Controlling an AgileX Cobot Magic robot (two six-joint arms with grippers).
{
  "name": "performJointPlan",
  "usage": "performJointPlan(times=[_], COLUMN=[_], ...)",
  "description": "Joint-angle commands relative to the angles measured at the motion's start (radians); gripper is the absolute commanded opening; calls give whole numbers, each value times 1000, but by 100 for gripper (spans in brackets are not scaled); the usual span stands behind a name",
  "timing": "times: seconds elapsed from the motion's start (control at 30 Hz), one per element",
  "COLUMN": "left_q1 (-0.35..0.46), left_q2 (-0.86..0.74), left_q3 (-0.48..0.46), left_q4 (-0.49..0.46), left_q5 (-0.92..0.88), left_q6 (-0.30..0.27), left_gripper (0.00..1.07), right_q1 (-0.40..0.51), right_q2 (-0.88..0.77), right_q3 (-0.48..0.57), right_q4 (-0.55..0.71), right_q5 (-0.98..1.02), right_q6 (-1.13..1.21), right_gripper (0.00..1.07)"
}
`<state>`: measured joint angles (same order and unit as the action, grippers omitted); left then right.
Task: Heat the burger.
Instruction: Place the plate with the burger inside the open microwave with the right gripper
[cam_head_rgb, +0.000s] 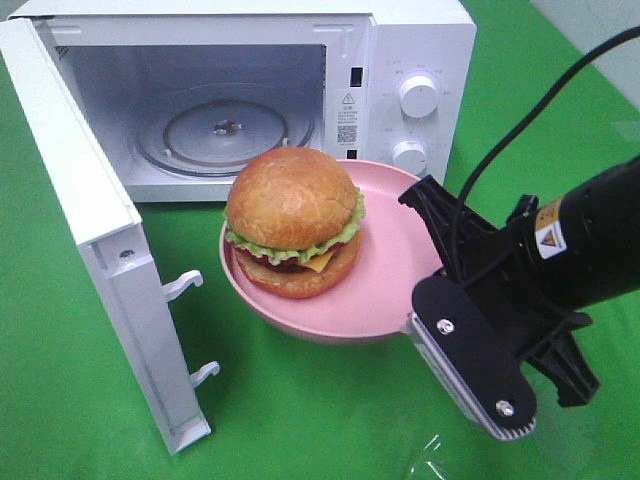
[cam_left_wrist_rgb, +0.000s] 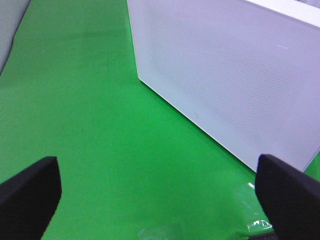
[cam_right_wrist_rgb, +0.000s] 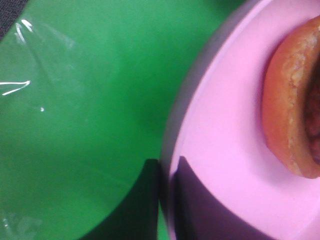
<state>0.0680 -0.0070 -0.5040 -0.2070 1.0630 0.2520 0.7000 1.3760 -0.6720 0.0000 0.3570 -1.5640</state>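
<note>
Front right, right pincer (cam_right_wrist_rgb: 166, 205) pinches the near-right rim of the pink plate (cam_head_rgb: 385, 290), jaws closed on it. Burger (cam_head_rgb: 293, 222) sits upright on that plate, left of and beyond the pincer; plate looks lifted off the green counter (cam_head_rgb: 300, 420). Just behind the burger, microwave (cam_head_rgb: 420, 60) cavity gapes, door (cam_head_rgb: 100, 250) swung left. Likely push: leftward and in. Left pincer (cam_left_wrist_rgb: 160, 195) spread, holding nothing, outside the door; right arm nearer.
</note>
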Motion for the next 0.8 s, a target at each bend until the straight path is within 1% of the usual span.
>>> performJointPlan(times=[0.03,0.07,0.13,0.17,0.2,0.23,0.27,0.3,0.33,0.37,0.4,0.47,0.57,0.6,0.7,0.77,0.8], left_q1=[-5,-5,-5,-5,-5,-5,-5,-5,-5,-5,-5,-5,-5,-5,-5,-5,-5], left_q2=[-18,-18,-18,-18,-18,-18,-18,-18,-18,-18,-18,-18,-18,-18,-18,-18,-18], left_q3=[0,0,0,0,0,0,0,0,0,0,0,0,0,0,0,0,0], left_q4=[-5,-5,-5,-5,-5,-5,-5,-5,-5,-5,-5,-5,-5,-5,-5,-5,-5], left_q5=[-13,-13,-13,-13,-13,-13,-13,-13,-13,-13,-13,-13,-13,-13,-13,-13,-13], left_q6=[-1,-1,-1,-1,-1,-1,-1,-1,-1,-1,-1,-1,-1,-1,-1,-1,-1], left_gripper=[98,98,98,98,98,98,98,98,98,98,98,98,98,98,98,98,98], right_q1=[-2,-2,-2,-2,-2,-2,-2,-2,-2,-2,-2,-2,-2,-2,-2,-2,-2], right_q2=[28,59,76,107,107,139,139,170,170,201,201,267,280,308,336,389,389], right_q3=[-47,-77,-92,-120,-120,-149,-149,-182,-182,-213,-213,-275,-288,-320,-347,-404,-404], right_q4=[11,11,11,11,11,11,11,12,12,13,13,13,13,13,13,13,13], right_q5=[-70,-73,-73,-73,-73,-74,-74,-74,-74,-74,-74,-72,-72,-70,-68,-65,-65], right_q6=[-10,-10,-10,-10,-10,-10,-10,-10,-10,-10,-10,-10,-10,-10,-10,-10,-10], right_gripper=[0,0,0,0,0,0,0,0,0,0,0,0,0,0,0,0,0])
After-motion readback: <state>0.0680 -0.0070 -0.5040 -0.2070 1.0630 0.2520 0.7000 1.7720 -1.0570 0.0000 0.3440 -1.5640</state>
